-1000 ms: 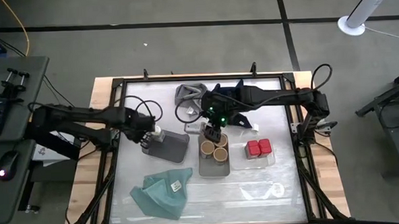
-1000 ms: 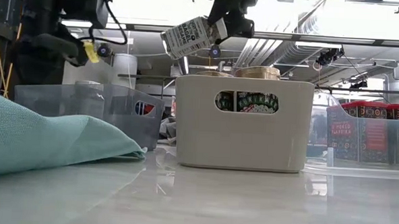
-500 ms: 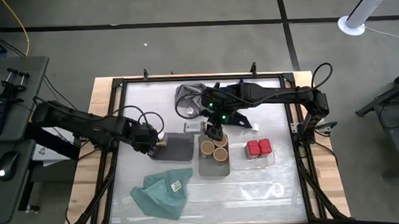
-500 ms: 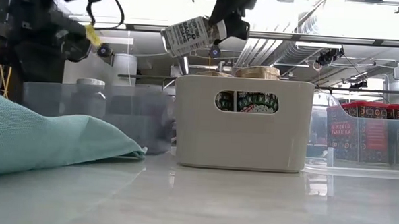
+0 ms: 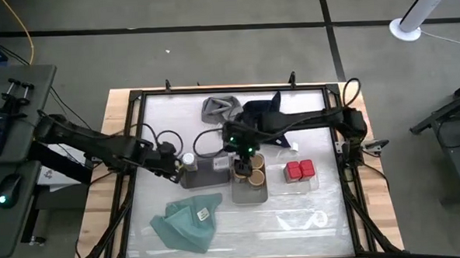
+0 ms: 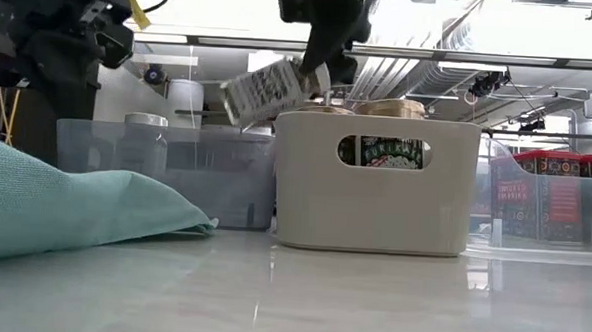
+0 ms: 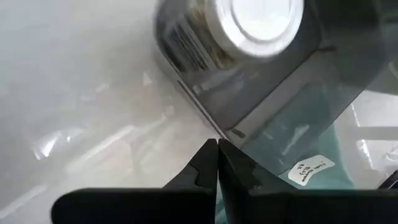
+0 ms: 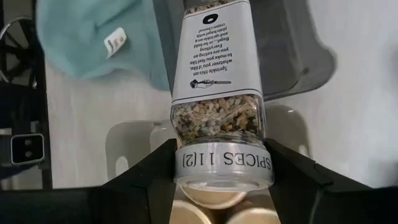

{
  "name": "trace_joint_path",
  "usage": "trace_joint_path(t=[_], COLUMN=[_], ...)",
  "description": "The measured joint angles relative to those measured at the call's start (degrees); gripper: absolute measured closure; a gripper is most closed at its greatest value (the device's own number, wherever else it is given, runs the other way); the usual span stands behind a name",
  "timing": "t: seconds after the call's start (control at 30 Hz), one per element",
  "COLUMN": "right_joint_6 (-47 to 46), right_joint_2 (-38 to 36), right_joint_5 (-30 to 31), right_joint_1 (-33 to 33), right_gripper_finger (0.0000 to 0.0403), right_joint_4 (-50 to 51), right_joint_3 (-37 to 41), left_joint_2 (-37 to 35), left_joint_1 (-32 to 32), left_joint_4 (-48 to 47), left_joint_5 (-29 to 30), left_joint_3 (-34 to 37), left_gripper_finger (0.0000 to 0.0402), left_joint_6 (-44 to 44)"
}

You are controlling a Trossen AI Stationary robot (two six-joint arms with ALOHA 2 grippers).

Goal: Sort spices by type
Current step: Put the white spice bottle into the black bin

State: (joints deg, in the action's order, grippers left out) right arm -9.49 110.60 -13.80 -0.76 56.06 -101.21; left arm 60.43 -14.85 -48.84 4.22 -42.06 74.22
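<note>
Now lower: held jar (image 6: 262, 89), trays shifted

Grey floor (image 5: 211, 44) with dark seam lines; desk (image 5: 13, 154) at left holding keyboard, mouse.

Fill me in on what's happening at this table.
The robot is sorting spice jars into trays. The right gripper holds a tilted jar by its cap end, over the far-left edge of the light grey tray that holds tan-topped jars. The left gripper, shut and empty, sits by the darker tray holding a white-capped jar. Two red jars sit in the clear tray.
</note>
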Motion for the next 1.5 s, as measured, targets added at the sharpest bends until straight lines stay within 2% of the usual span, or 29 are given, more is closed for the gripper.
trace_joint_path(t=[0.17, 0.3, 0.4, 0.53, 0.8, 0.93, 1.13, 1.33, 1.5], right_joint_6=[-4.61, -6.55, -7.99, -7.59, -0.57, -2.13, -3.33, -3.98, -3.99], right_joint_2=[1.28, 1.28, 1.92, 7.55, 21.15, 22.1, 22.37, 22.37, 22.37], right_joint_5=[0.15, -0.01, -3.24, -6.56, -4.51, -7.47, -7.56, -9.12, -9.91], right_joint_1=[0.01, -0.32, -0.35, -0.4, -1.5, -3.26, -4.59, -4.63, -4.63], right_gripper_finger=[0.0203, 0.0203, 0.0203, 0.0203, 0.0203, 0.0203, 0.0203, 0.0203, 0.0203], right_joint_4=[-0.17, 0.63, 0.95, 7.82, 23.2, 20.69, 18.6, 17.77, 18.4], right_joint_3=[0.02, -2.33, -5.54, -13.46, -33.65, -30.84, -29.27, -29.24, -29.21], left_joint_2=[-6.15, -9.67, -10.71, -10.17, -9.64, -9.26, -5.62, 2.61, 9.76], left_joint_1=[1.52, 2.21, 2.23, 2.23, 2.23, 1.1, -1.36, -1.75, -1.75], left_joint_4=[-2.71, -1.26, 0.49, 0.68, -1.06, -0.11, 4.76, 11.72, 14.72], left_joint_5=[4.09, 7.83, 10.12, 12.49, 15.31, 15.43, 16.01, 15.7, 16.93], left_joint_3=[0.0, 0.0, -0.82, -4.07, -10.13, -10.69, -10.5, -10.47, -10.4], left_gripper_finger=[0.0402, 0.0401, 0.0401, 0.0401, 0.0401, 0.0401, 0.0401, 0.0401, 0.0401], left_joint_6=[-5.49, -10.52, -14.97, -23.55, -36.51, -43.68, -53.44, -61.35, -62.69])
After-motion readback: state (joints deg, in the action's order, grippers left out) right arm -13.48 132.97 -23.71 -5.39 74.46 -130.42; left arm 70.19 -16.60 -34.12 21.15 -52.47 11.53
